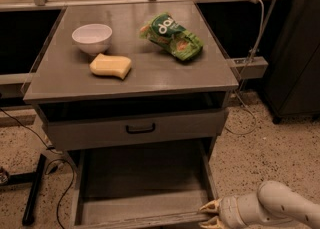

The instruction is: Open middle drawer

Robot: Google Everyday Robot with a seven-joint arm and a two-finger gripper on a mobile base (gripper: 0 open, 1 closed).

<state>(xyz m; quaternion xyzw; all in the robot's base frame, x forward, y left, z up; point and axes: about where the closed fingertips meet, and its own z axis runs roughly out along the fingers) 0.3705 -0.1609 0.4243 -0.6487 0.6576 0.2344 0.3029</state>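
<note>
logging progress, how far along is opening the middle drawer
Mostly done: the middle drawer is pulled well out below the handled drawer, its bare floor showing. In hand: the pincer sits at its front right corner. Left: perhaps a last pull, then backing away.

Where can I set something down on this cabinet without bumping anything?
The tabletop is bare along its front edge, below the sponge and chip bag, and behind the bowl at back left. The open bottom drawer looks bare inside. It is crowded across the bowl, sponge and bag. The end effector sits at that drawer's front right corner.
</note>
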